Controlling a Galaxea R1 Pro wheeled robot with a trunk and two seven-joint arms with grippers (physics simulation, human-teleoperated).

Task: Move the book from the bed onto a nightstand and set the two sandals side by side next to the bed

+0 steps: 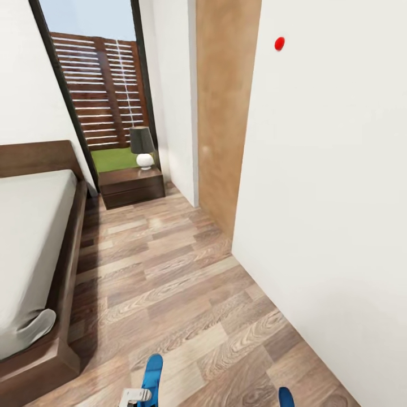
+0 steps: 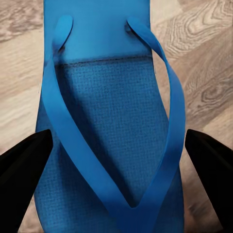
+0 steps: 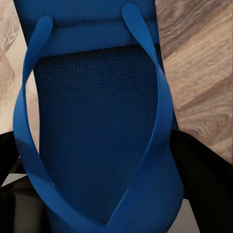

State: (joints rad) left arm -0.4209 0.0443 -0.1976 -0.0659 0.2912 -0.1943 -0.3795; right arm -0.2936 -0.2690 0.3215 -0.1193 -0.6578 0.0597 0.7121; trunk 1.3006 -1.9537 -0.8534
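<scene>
The two sandals are both off the bed and near the robot: one blue sandal (image 1: 152,370) shows at the lower edge of the head view, held above the wood floor (image 1: 181,282) in the left gripper, and the tip of the other sandal (image 1: 286,398) shows farther from the bed, toward the white wall (image 1: 328,198).

In the left wrist view the first sandal (image 2: 109,136) lies strap-side up between the two dark fingers (image 2: 22,165) of the left gripper (image 2: 116,170), which stand on either side of the sole and hold it.

In the right wrist view the second sandal (image 3: 97,126) sits between the black fingers (image 3: 204,179) of the right gripper (image 3: 104,194), which hug its edges closely and appear to be grasping it.

Past the head of the bed stands the nightstand (image 1: 131,185), carrying a lamp (image 1: 142,147) with a dark shade. Behind it a tall window (image 1: 96,85) looks onto a slatted fence. A brown door (image 1: 223,113) is set in the wall across from the bed.
</scene>
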